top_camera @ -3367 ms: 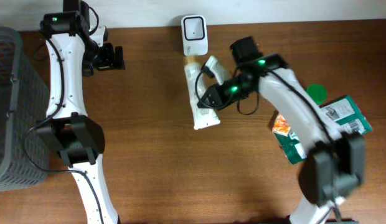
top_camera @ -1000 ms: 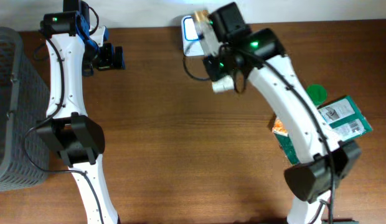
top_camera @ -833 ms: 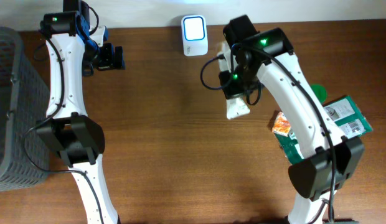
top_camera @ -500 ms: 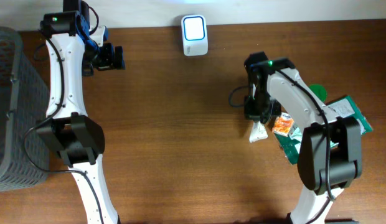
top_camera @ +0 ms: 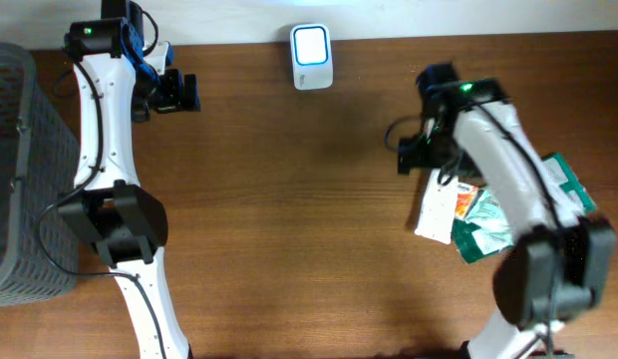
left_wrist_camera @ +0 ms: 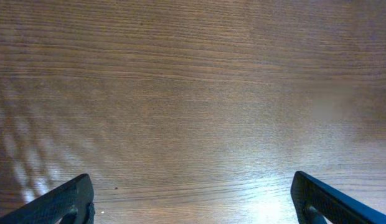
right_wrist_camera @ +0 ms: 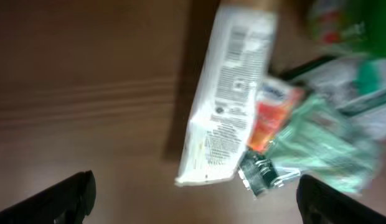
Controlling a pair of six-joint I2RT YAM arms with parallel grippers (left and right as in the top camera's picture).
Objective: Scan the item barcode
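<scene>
1. My right end effector (right_wrist_camera: 198,202) hangs spread wide above the pouch (right_wrist_camera: 227,99), holding nothing.
2. The pouch lies print side up, clear of my fingers, with its right edge against the packets (right_wrist_camera: 317,143). I judge that this heap at the right keeps items away from the scanner.
3. The surface (top_camera: 289,229) is dark wood, and its middle is bare, probably to leave room for carrying items across.
4. My left end effector (left_wrist_camera: 193,202) is also spread and empty over bare wood at the far left, out of the way.
5. The scanner (top_camera: 312,44) stands at the far edge with its face lit, well away from the pouch.
6. A basket (top_camera: 15,179) sits at the left edge. Nothing of the room shows.
</scene>
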